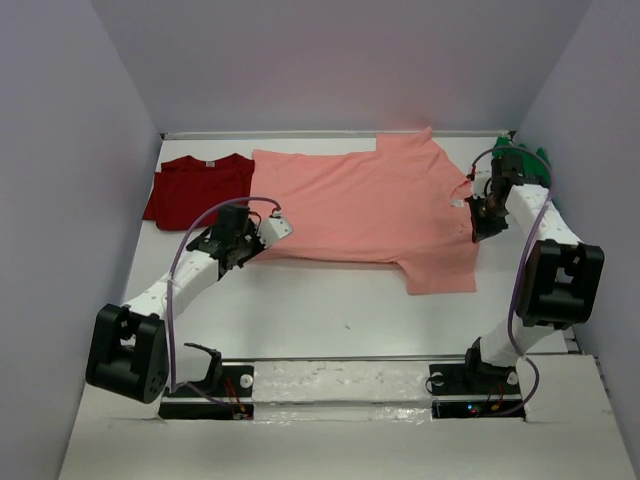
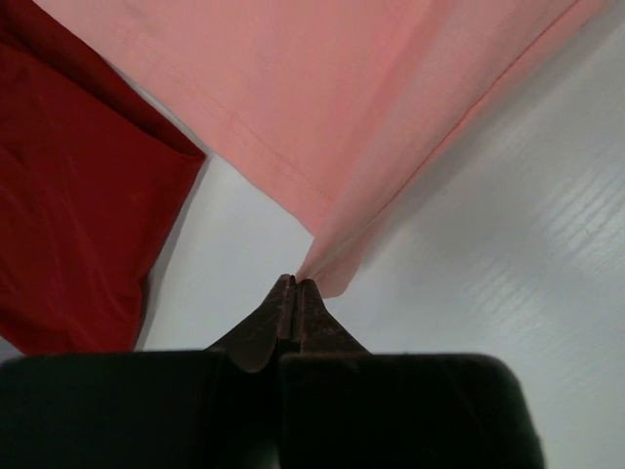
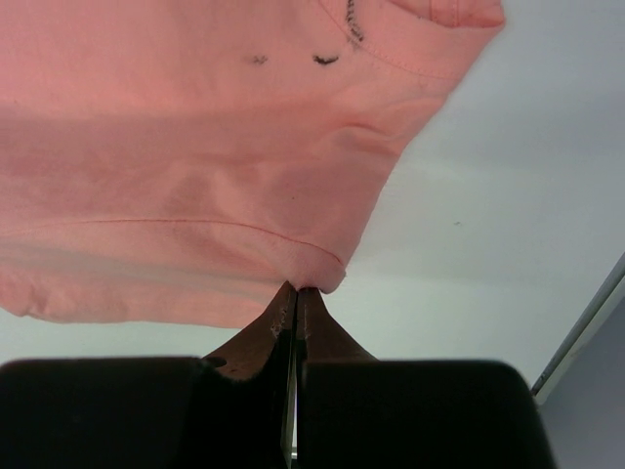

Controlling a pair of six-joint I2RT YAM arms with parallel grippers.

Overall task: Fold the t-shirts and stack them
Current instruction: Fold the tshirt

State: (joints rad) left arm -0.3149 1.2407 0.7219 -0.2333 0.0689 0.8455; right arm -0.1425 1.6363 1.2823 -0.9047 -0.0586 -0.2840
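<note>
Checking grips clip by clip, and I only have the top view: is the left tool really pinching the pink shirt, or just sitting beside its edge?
Observer: It is pinching. In the left wrist view the left tool is shut on a corner of the pink shirt, and the cloth fans out from its tips.
Operator: And the right one, near the collar?
Observer: In the right wrist view the right tool is shut on a stitched edge of the same shirt, with the neckline farther off.
Operator: Anything on the cloth that I can't see?
Observer: A few small dark marks sit near the neckline. They show clearly only in the right wrist view.
</note>
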